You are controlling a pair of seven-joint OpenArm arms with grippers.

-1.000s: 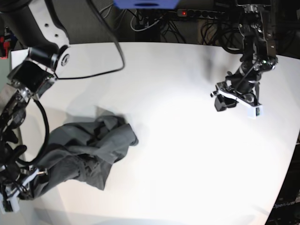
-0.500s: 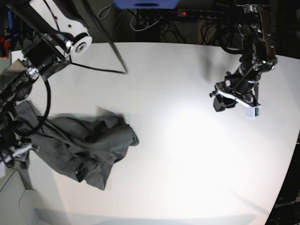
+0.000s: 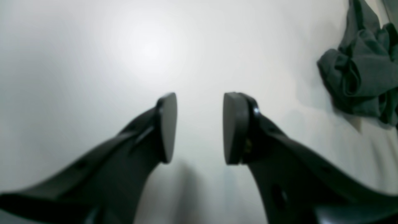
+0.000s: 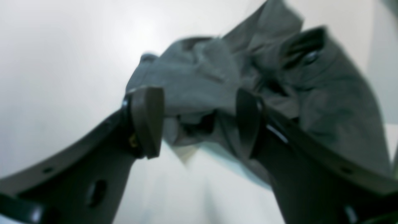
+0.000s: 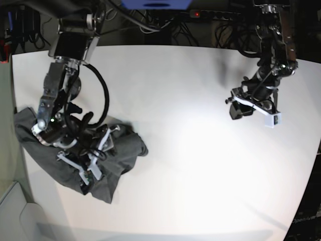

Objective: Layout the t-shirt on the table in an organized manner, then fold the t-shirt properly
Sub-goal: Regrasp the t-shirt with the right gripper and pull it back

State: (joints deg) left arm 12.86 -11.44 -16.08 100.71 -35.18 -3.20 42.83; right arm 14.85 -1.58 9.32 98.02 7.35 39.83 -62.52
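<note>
Base view: charcoal t-shirt (image 5: 108,160) was found crumpled at the table's (image 5: 200,165) near left. Right gripper (image 5: 90,158) was poised over it, jaws spread, nothing pinched, presumably to re-grasp. Left gripper (image 3: 199,127) was held parted, empty, far right.

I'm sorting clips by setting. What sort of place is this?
Probably a robotics lab or test bench, not a home. Two robot arms work over a bare white table holding only a crumpled t-shirt, and a power strip with tangled cables runs behind the far edge.
</note>
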